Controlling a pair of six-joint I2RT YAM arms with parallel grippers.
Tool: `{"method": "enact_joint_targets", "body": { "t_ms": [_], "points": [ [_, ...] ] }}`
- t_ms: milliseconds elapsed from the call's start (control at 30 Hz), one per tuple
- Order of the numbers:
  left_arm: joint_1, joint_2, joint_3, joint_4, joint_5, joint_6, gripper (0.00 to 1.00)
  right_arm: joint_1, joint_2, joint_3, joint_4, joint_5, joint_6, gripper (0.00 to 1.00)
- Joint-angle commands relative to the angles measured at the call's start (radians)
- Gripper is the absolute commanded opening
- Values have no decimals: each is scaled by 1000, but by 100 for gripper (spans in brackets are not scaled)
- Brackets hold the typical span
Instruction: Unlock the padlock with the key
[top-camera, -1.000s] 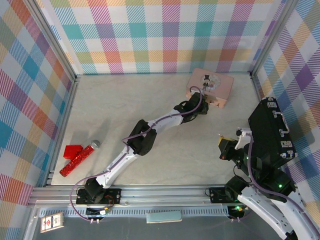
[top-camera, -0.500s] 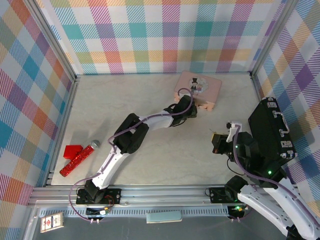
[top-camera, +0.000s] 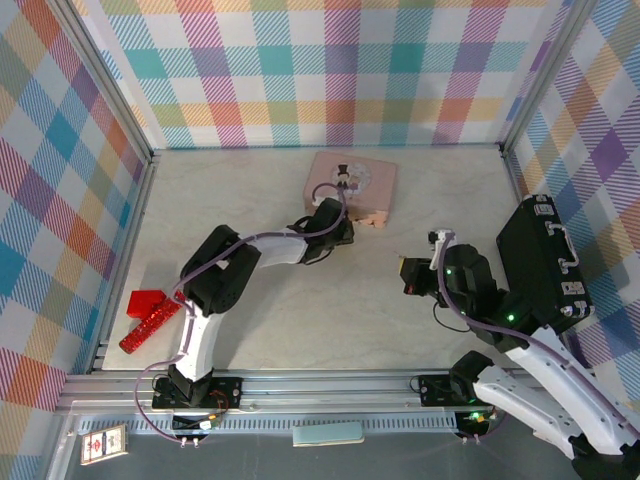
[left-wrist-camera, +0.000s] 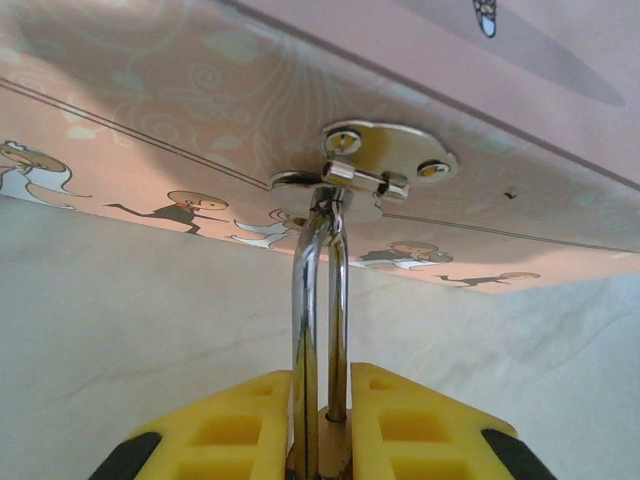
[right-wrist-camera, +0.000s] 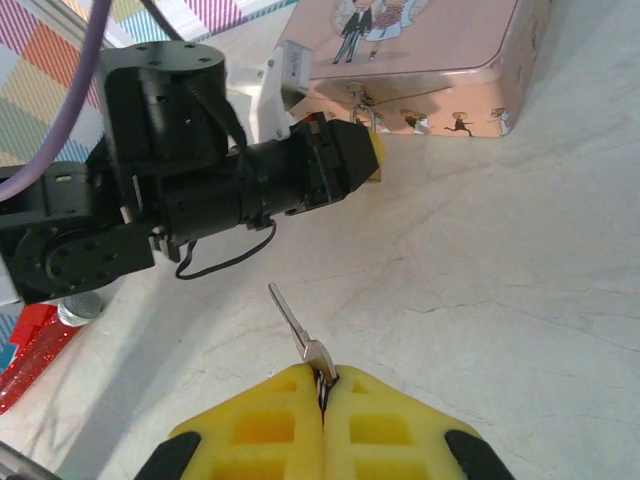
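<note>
Shifted left along the tabletop's far edge, the pink tin (top-camera: 352, 178) is holding the padlock (left-wrist-camera: 306, 300), clamped by the left gripper (left-wrist-camera: 320, 405); the right gripper (right-wrist-camera: 322, 392) is pinching the key (right-wrist-camera: 292, 322), blade aiming slightly left of it.

Both arms are the same build: glossy white link shells with chunky black joint housings. The left arm (top-camera: 197, 340) has a lilac cable (right-wrist-camera: 72, 110) running loose along it down to a black base (top-camera: 190, 385). The right arm (top-camera: 540, 400) has a tiny green light (top-camera: 510, 318) glowing on it. The left tool (right-wrist-camera: 374, 160) is a black cylinder body with a white bracket and a thin black wire (right-wrist-camera: 225, 262). The right tool (right-wrist-camera: 322, 395) has bright yellow pads (right-wrist-camera: 265, 425) with moulded rectangular pockets and black corner patches. The left one's got the same yellow.
</note>
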Motion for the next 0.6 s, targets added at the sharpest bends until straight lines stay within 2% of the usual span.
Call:
{"method": "enact_joint_targets", "body": {
  "t_ms": [0,200,333,467,567],
  "points": [
    [32,-121,-93,-2,-69,14,3,1,27,2,60,-53,20,0],
    [62,-284,-263,-52,-80,25,2,1,85,-21,112,-114,36,0],
    [68,-421,-359,-142,-134,45,1,1,113,-39,130,-143,40,0],
    [74,-574,-482,-184,-167,14,1,2,133,-58,156,-162,45,0],
    [74,-637,-546,-202,-146,-36,1,2,160,-63,178,-187,48,0]
  ]
}}
